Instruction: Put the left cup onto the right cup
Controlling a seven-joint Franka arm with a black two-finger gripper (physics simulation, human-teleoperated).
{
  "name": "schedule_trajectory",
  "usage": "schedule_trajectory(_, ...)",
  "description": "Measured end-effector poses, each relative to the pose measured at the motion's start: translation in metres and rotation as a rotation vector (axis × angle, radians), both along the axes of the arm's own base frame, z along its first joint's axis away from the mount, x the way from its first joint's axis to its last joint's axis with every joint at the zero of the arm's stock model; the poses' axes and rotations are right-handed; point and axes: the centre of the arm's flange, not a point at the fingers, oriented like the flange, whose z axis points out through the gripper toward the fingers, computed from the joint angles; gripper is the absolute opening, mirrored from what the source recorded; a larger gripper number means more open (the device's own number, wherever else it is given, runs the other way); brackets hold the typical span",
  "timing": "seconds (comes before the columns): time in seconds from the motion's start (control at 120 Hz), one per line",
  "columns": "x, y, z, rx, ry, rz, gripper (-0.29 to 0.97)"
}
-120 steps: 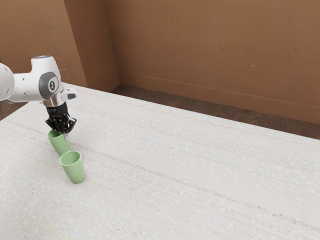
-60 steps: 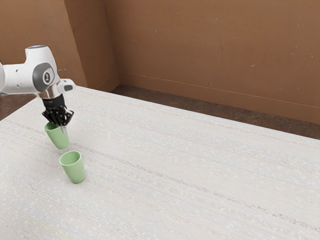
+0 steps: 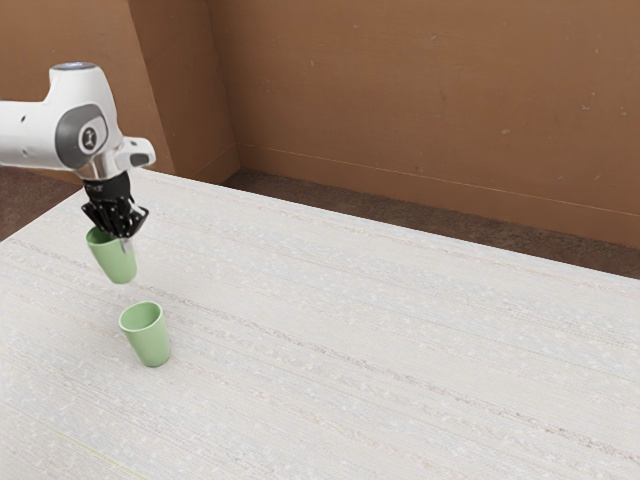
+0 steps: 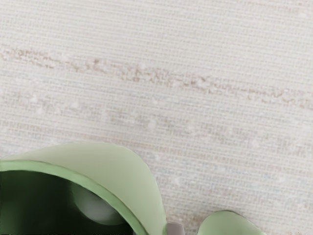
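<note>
Pale wood-grain table (image 3: 400, 340) is stretching out before brown walls. You are seeing the black two-finger gripper (image 3: 115, 228) clenching the rim of the light green tapered cup (image 3: 113, 258), which is hanging tilted in the air, clear of the surface. Below it, a second light green cup (image 3: 146, 333) is standing on the table, mouth upward. In the wrist view, the lifted cup's hollow inside is showing down to its bare bottom.

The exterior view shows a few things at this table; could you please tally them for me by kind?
Green cups: 2, the held cup and the standing cup
Robot arm: 1
Table: 1
Total: 4
</note>
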Motion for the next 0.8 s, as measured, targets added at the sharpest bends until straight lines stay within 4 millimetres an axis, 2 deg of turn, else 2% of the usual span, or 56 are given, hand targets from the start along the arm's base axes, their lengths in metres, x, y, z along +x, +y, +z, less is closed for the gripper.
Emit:
schedule_trajectory(0.325, -0.024, -0.055, 0.013, -0.005, 0.009, -0.057, -0.11)
schedule_trajectory(0.608, -0.029, -0.095, 0.015, 0.002, 0.013, -0.097, -0.11)
schedule_trajectory(0.7, -0.034, -0.099, 0.015, 0.007, 0.017, -0.092, -0.11)
schedule_trajectory(0.8, -0.042, -0.086, 0.015, 0.014, 0.02, -0.055, -0.11)
